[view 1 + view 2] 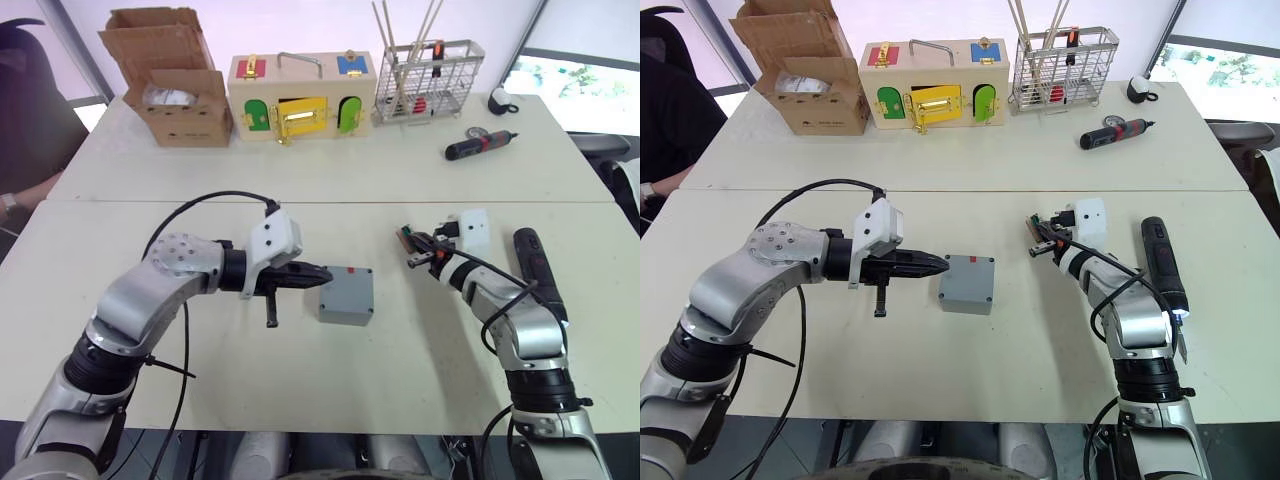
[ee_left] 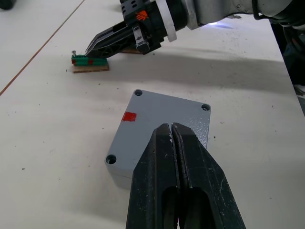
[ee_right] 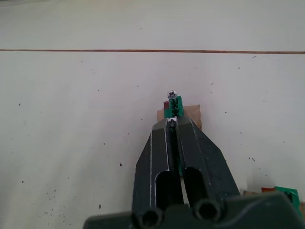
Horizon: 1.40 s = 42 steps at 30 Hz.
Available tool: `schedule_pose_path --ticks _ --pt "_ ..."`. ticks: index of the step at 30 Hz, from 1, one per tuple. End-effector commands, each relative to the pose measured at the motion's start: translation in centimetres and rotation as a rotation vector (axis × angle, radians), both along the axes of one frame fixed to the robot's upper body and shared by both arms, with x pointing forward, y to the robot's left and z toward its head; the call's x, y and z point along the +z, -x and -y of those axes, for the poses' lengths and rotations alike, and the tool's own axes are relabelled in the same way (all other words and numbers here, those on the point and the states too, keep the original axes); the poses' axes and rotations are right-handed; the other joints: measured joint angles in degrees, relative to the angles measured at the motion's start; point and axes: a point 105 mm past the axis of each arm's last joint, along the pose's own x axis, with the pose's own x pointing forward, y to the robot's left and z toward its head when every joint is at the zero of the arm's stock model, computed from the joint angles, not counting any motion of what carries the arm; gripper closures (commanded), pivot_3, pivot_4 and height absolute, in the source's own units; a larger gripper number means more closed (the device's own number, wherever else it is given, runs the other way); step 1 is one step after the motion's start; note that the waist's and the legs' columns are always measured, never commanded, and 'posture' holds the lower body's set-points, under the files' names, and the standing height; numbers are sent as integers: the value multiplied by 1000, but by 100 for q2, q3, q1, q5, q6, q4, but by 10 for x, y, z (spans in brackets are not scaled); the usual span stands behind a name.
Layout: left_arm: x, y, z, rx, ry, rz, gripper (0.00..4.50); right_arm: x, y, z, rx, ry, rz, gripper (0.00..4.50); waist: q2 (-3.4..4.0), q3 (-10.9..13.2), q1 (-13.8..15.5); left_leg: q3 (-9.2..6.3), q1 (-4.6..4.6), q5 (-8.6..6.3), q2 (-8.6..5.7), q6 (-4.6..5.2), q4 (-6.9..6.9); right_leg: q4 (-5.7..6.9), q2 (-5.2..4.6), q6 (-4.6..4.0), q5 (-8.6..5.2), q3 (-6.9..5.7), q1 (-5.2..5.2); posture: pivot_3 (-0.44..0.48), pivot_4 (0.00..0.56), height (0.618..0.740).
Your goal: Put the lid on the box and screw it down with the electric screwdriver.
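Box point(image 1: 346, 296) and lid point(image 2: 162, 125) are sitting together at the middle of the near table, the lid already lying flat on top with a small red mark point(image 2: 129, 116) toward one edge and its corner screw holes looking empty from the left wrist view. The left gripper point(image 1: 320, 273) is reaching in from the robot's left, fingers pressed together and holding nothing, the tips hanging at the box's left edge; whether they are touching the lid cannot be told.

Further right, the right gripper point(image 3: 173, 123) is pointing down at a small green screw holder on a brown card point(image 2: 89, 64), jaws nearly closed, apparently pinching the head of a screw point(image 3: 173, 121) standing in it, with another screw point(image 3: 172, 94) just beyond. That holder is lying to the right of the box, apart from it.

Rightmost, the electric screwdriver point(image 1: 1163, 265) is lying on the table just outside the right forearm, its long axis running away from the robot, lit tip at the near end. The right arm is judged the nearer one for lifting it; the screw would need carrying leftward to a lid corner first.
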Motion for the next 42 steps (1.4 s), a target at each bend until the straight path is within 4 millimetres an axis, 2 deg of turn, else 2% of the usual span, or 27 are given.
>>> schedule_pose_path --ticks 1,9,13,14,18,23,26,35,42 --pt "1 2 1 -12 7 13 4500 31 0 1 1 -8 109 4443 0 0 -1 0 0 0 0 0 0 0 0 0 0 0 0 0 150 740" --pt "-1 1 1 -15 8 6 4500 47 4 -1 12 -21 146 4443 0 0 -3 0 0 0 0 0 0 1 0 0 0 0 0 0 150 740" --pt "-1 0 0 -16 8 3 4500 61 8 -3 29 -37 177 4443 0 0 -2 0 0 0 0 0 0 0 0 0 0 0 0 0 150 740" --pt "-1 0 -2 -15 4 2 4500 67 11 -5 49 -48 184 4443 0 0 -4 0 0 0 0 0 0 0 0 0 0 0 0 0 150 740" --pt "-2 -1 -13 -15 -27 -5 4500 82 49 -34 317 -100 136 4443 2 1 5 -2 -1 -3 0 6 -1 0 -1 0 0 0 0 0 150 740" --pt "-7 0 -23 -33 -75 -20 4500 74 76 -53 481 -91 35 4443 2 1 10 -6 1 -19 1 33 1 -3 -1 0 0 -2 5 0 150 740" --pt "-14 3 -31 -47 -121 -31 4500 67 85 -63 536 -95 -11 4443 2 1 0 -5 1 -19 1 34 1 -3 -2 0 0 -2 5 0 150 740" --pt "-15 4 -29 -42 -108 -30 4500 54 86 -74 567 -81 -50 4443 2 1 26 -6 0 -19 1 34 4 -3 -3 0 0 -2 6 0 150 740" --pt "-15 4 -28 -34 -101 -29 4500 51 85 -72 561 -86 -59 4443 2 1 26 -6 0 -19 1 34 4 -3 -2 0 0 -3 5 0 150 740"
